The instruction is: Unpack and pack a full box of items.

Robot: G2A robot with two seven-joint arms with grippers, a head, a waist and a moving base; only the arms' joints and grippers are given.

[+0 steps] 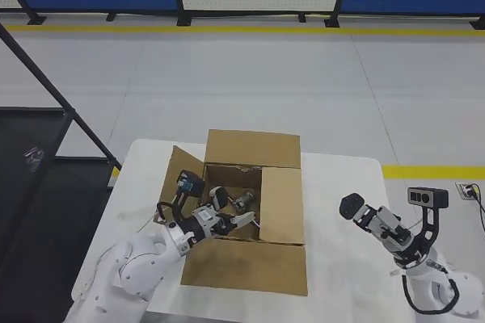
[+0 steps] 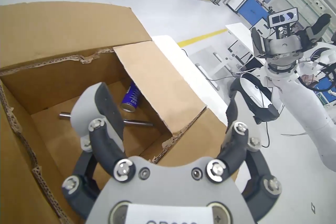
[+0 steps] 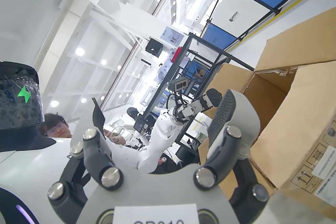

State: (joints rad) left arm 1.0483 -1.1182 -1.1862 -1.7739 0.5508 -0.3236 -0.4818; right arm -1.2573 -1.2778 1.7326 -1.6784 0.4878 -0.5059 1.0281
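Top view: an open cardboard box stood in the middle of a white table, three flaps folded outward and the right one inward. The left gripper was held above the box opening, while the right gripper hung over bare table on the other side of the box, well apart from it. Left wrist view: the left gripper had its fingers spread wide and held nothing. On the box floor beyond them lay a blue can on its side, close against the inner flap, and near it a thin metal rod, partly hidden by one finger. Right wrist view: the right gripper was likewise spread and empty, raised beside the box and touching neither the box nor its contents.
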